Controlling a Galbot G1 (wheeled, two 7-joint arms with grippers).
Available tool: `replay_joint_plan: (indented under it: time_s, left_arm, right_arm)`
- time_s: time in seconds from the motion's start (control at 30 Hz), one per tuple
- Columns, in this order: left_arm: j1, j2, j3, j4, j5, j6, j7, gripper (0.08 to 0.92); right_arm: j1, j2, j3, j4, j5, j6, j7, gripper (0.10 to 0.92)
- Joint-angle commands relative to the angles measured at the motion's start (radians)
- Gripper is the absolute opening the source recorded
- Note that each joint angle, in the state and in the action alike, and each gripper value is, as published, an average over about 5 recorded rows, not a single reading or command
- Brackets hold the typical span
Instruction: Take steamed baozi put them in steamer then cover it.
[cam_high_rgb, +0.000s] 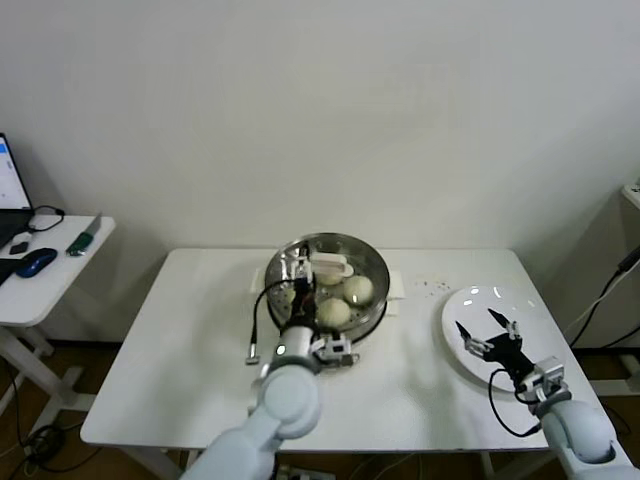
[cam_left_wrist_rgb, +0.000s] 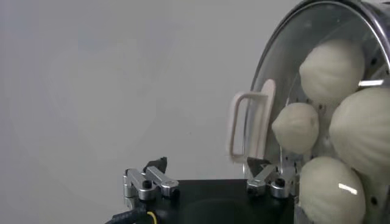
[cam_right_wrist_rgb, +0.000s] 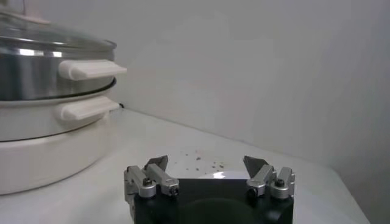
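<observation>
The steamer (cam_high_rgb: 372, 262), a shiny steel basket on a white base, stands at the table's back middle with a glass lid resting on it; the lid's white handle (cam_high_rgb: 331, 266) is on top. Steamed baozi (cam_high_rgb: 358, 290) show through the glass; the left wrist view shows several (cam_left_wrist_rgb: 332, 70) behind the lid handle (cam_left_wrist_rgb: 250, 125). My left gripper (cam_high_rgb: 303, 285) is open over the steamer's left side, one fingertip (cam_left_wrist_rgb: 259, 169) close beside the handle and holding nothing (cam_left_wrist_rgb: 207, 165). My right gripper (cam_high_rgb: 485, 325) is open and empty above the white plate (cam_high_rgb: 470, 300), also in its wrist view (cam_right_wrist_rgb: 207, 163). The steamer (cam_right_wrist_rgb: 49, 67) shows there too.
A black cable (cam_high_rgb: 256, 325) hangs from my left arm left of the steamer. Dark crumbs (cam_high_rgb: 432, 285) lie between steamer and plate. A side table (cam_high_rgb: 60, 275) with a laptop and blue mouse (cam_high_rgb: 35, 262) stands at the far left. The wall is close behind.
</observation>
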Motion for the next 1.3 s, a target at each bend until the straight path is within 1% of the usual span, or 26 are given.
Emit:
replay_joint_plan:
  time_s: [0.03, 0.13, 0.2, 0.27, 0.33, 0.4, 0.5, 0.6, 0.73, 0.83, 1.0, 1.3]
  left_arm:
    - [0.186, 0.080, -0.167, -0.243, -0.332, 0.003, -0.285, 0.822]
    - [0.228, 0.103, -0.282, -0.278, -0.550, -0.077, -0.426, 0.823]
    - [0.270, 0.122, -0.369, -0.297, -0.728, -0.162, -0.516, 0.823]
    - [0.329, 0.129, -0.469, -0.304, -0.901, -0.273, -0.573, 0.823]
    - [0.398, 0.121, -0.566, -0.292, -1.024, -0.399, -0.594, 0.823]
    - [0.469, 0.104, -0.655, -0.268, -1.124, -0.533, -0.590, 0.823]
    - [0.547, 0.057, -0.767, -0.216, -1.254, -0.712, -0.564, 0.823]
    - [0.599, 0.021, -0.833, -0.162, -1.358, -0.813, -0.530, 0.823]
    - [0.632, -0.006, -0.867, -0.086, -1.450, -0.893, -0.475, 0.823]
    - [0.635, -0.020, -0.881, -0.029, -1.465, -0.931, -0.424, 0.823]
    - [0.625, -0.020, -0.886, 0.034, -1.461, -0.929, -0.379, 0.823]
    - [0.620, -0.023, -0.868, 0.035, -1.411, -0.899, -0.344, 0.823]
  right_arm:
    - [-0.002, 0.001, 0.009, 0.014, 0.016, -0.019, 0.014, 0.823]
    - [-0.010, 0.004, 0.019, 0.018, 0.017, -0.004, 0.006, 0.823]
    - [-0.017, 0.009, 0.026, 0.020, 0.015, 0.005, -0.002, 0.823]
    - [-0.023, 0.018, 0.034, 0.021, 0.015, 0.014, -0.007, 0.823]
    - [-0.027, 0.027, 0.041, 0.020, 0.015, 0.023, -0.011, 0.823]
    - [-0.034, 0.034, 0.047, 0.020, 0.016, 0.032, -0.017, 0.823]
    - [-0.045, 0.043, 0.055, 0.022, 0.016, 0.047, -0.023, 0.823]
    - [-0.056, 0.050, 0.065, 0.023, 0.014, 0.070, -0.034, 0.823]
    - [-0.067, 0.056, 0.079, 0.022, 0.009, 0.104, -0.044, 0.823]
    - [-0.075, 0.063, 0.088, 0.021, 0.010, 0.120, -0.046, 0.823]
    - [-0.085, 0.074, 0.095, 0.016, 0.011, 0.134, -0.052, 0.823]
    - [-0.082, 0.086, 0.086, 0.016, 0.007, 0.140, -0.055, 0.823]
